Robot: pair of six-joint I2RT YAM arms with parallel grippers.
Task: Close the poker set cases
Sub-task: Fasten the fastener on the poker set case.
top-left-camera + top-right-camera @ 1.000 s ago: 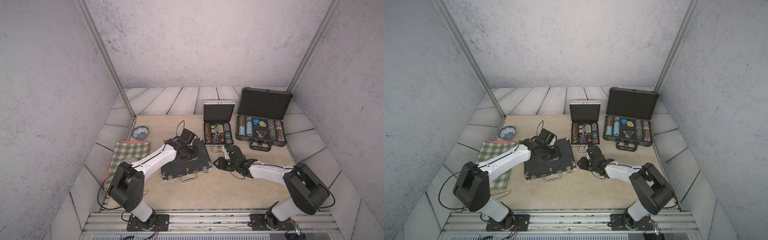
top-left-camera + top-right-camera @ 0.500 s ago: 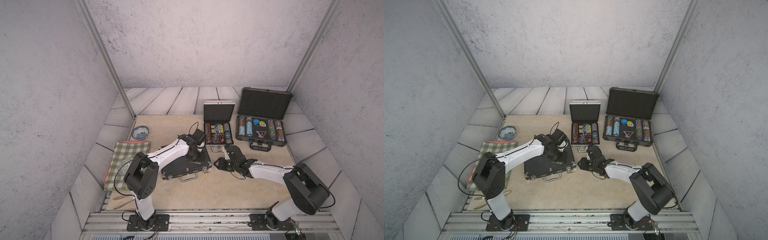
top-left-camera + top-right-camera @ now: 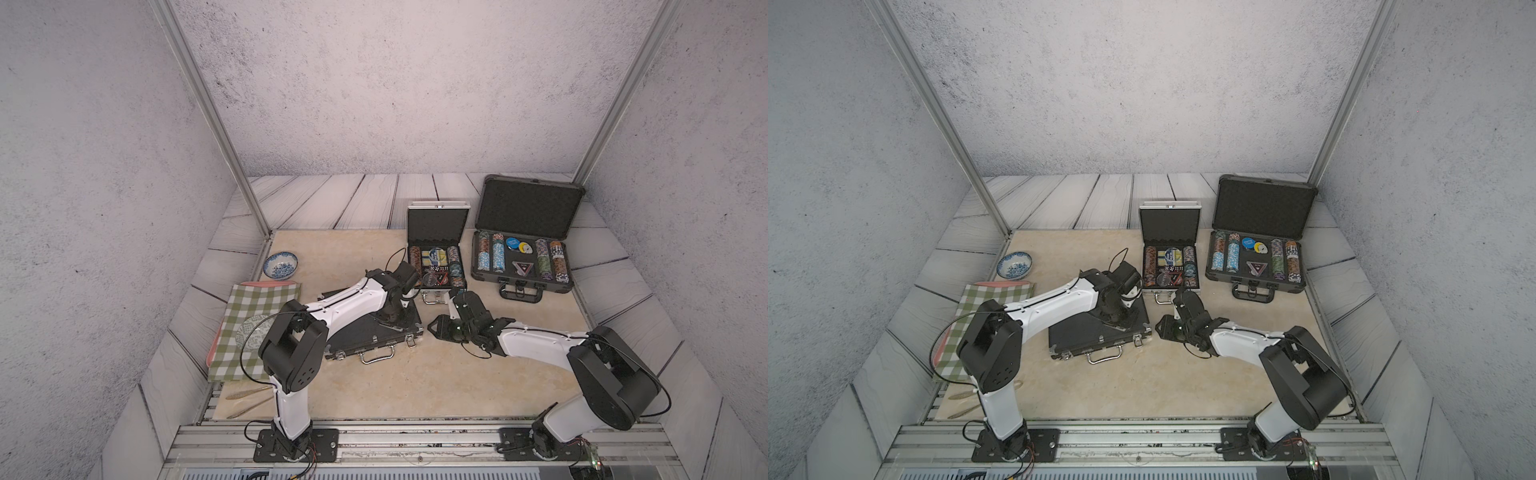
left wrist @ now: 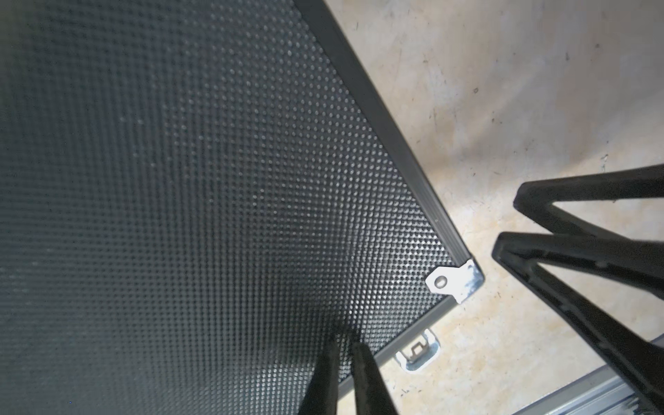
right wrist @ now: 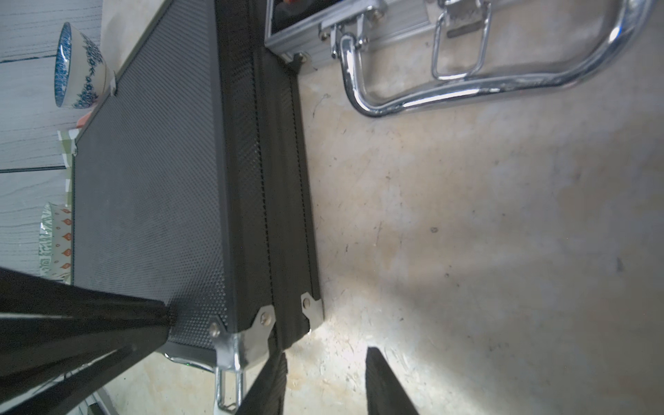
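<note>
The black flat case (image 3: pixel 365 336) (image 3: pixel 1084 336) lies with its lid down, handle towards the front. My left gripper (image 3: pixel 392 319) (image 4: pixel 345 337) is shut, and its tips rest on the dimpled lid (image 4: pixel 179 179) near a metal corner (image 4: pixel 454 280). My right gripper (image 3: pixel 436 328) (image 5: pixel 327 359) hovers part open just above the table, empty, one finger beside the case's corner (image 5: pixel 248 337). At the back, the silver case (image 3: pixel 438 222) (image 3: pixel 1170 224) and the larger dark-grey case (image 3: pixel 528 205) (image 3: pixel 1264 205) stand open, with chips inside.
A blue patterned bowl (image 3: pixel 281 265) sits at the back left. A green checked cloth (image 3: pixel 253 320) covers a pink tray on the left, with cutlery (image 3: pixel 249 392) in front of it. The silver case's chrome handle (image 5: pixel 467 90) lies close to my right gripper.
My left arm has swung right across the black case's lid, towards its right end, and its gripper has closed. The right arm has not moved.
</note>
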